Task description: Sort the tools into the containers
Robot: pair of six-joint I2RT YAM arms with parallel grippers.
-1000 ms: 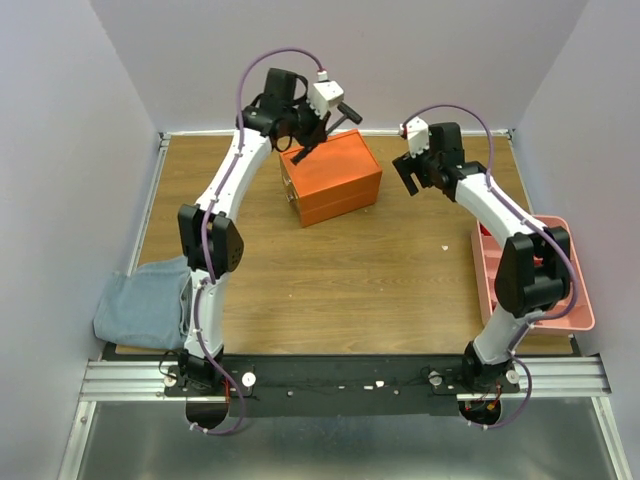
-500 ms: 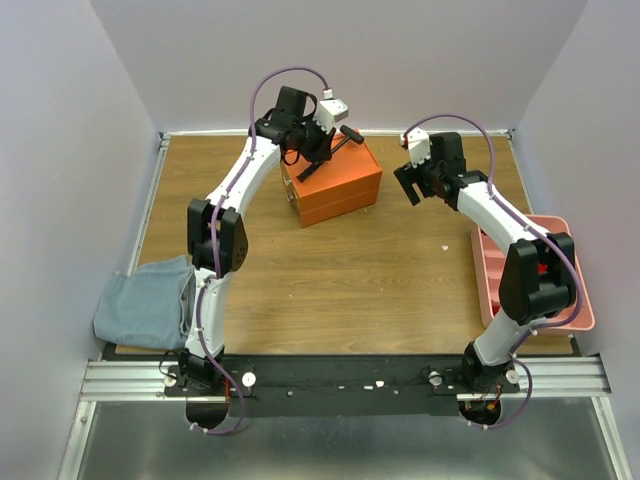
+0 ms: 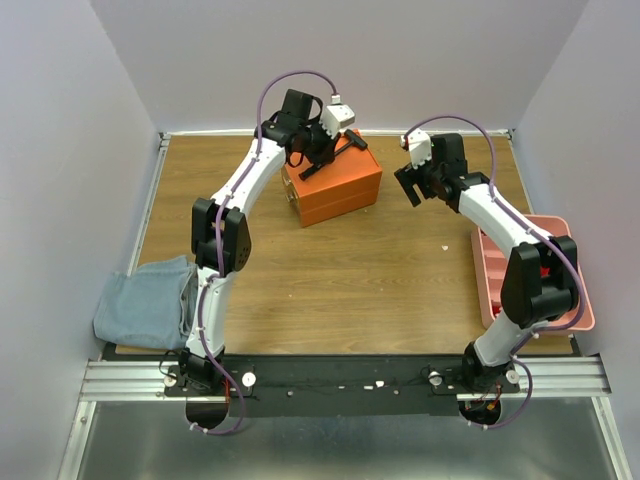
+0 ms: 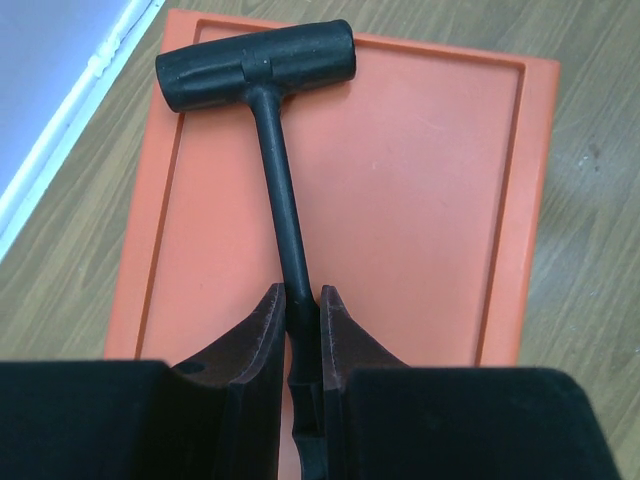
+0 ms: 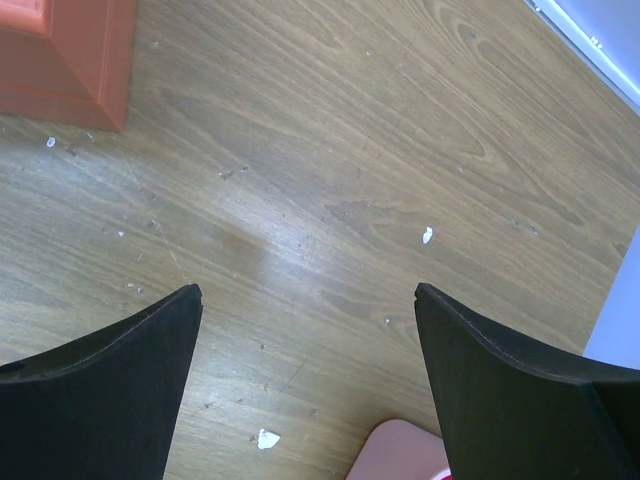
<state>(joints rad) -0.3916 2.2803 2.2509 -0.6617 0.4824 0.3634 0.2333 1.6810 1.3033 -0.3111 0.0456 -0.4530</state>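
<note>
Left hand [image 4: 300,325] pinched narrow on the shaft of the black T-handle tool [image 4: 280,190], held over the lid of the orange box [image 4: 430,200], 12 o'clock on the table [image 3: 350,280]. Right hand [image 5: 308,292] wide, empty, above bare wood at 1 o'clock. Pink tray [image 3: 584,318] at 3 o'clock, cloth [image 3: 140,305] at 8 o'clock.

I record 3 items on the wooden table [image 3: 400,270]: orange box [image 3: 335,185] far centre, pink tray [image 3: 487,280] right edge, grey-blue cloth [image 3: 140,305] near-left corner.

The right arm [image 3: 535,272] covers part of the long pink plastic tray [image 3: 488,280], and the left gripper [image 4: 297,322] hides the middle of the black T-handle tool's shaft.
</note>
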